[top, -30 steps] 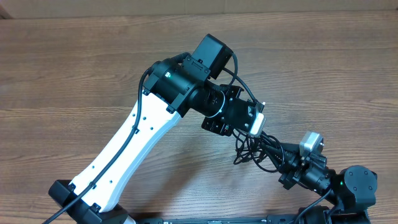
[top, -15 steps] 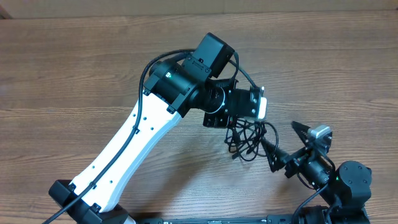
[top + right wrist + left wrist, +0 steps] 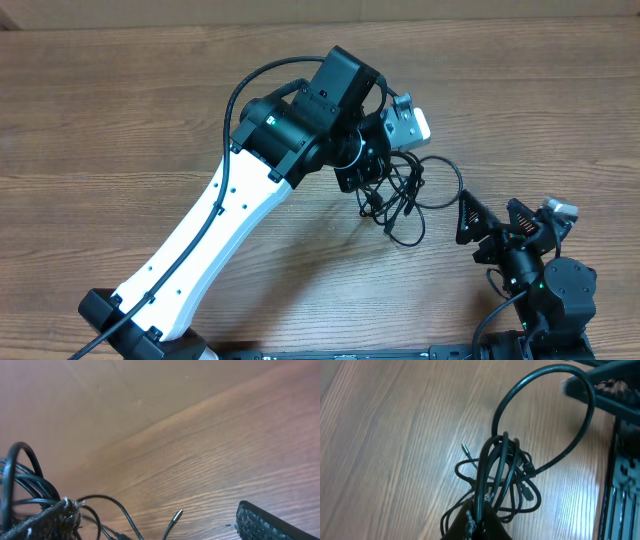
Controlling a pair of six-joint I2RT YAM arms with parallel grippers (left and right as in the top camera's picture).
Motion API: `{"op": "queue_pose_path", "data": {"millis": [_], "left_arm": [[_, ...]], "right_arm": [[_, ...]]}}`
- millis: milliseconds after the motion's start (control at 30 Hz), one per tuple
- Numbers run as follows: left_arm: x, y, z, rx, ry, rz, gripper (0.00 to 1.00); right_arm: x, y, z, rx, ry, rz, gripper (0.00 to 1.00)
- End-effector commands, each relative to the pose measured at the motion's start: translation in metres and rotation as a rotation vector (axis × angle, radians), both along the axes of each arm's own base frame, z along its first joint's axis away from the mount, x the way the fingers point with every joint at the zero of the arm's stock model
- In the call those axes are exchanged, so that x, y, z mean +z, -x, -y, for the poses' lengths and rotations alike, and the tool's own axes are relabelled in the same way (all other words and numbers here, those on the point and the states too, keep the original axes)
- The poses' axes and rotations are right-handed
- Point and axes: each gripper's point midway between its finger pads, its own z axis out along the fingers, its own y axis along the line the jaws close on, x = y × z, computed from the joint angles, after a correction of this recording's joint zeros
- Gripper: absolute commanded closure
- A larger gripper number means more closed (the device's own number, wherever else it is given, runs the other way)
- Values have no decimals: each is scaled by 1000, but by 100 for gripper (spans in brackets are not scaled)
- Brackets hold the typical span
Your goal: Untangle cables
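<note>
The cables (image 3: 395, 198) are hanging in a tangled bunch at the centre of the overhead frame, over the wooden table (image 3: 100, 100). The left gripper (image 3: 479, 519) is pinching their strands at the bottom edge of its wrist view. The right gripper (image 3: 490, 222) is standing spread wide at lower right, near the bunch.

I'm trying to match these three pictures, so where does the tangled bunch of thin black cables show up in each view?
Overhead: tangled bunch of thin black cables just right of centre.
Left wrist: centre, running to the bottom edge.
Right wrist: lower left corner.
Shared landmark: the brown wood-grain tabletop beneath them.
</note>
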Motion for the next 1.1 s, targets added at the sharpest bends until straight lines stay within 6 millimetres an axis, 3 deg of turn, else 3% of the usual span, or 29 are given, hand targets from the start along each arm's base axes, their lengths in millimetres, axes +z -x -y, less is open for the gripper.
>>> {"op": "queue_pose_path", "data": {"millis": [0,100,267,400,833,1067], "left_arm": [[6,-9,-1,171,42,-60,96],[10,-11,4,224,82,-86,96],[16,-16,10,275,128,-105,96],[20,-18,15,333,173,-141,96],[48,37,83,84,314,-161,96],[50,49,92,45,319,-156,96]], "right_arm": [[9,-1,8,-90,-171,6,0],[15,-1,2,-64,-229,22,0],[51,2,-32,151,-268,140,0],[69,7,-46,245,-277,202,0],[65,7,-45,238,-278,188,0],[49,3,-33,155,-272,132,0]]}}
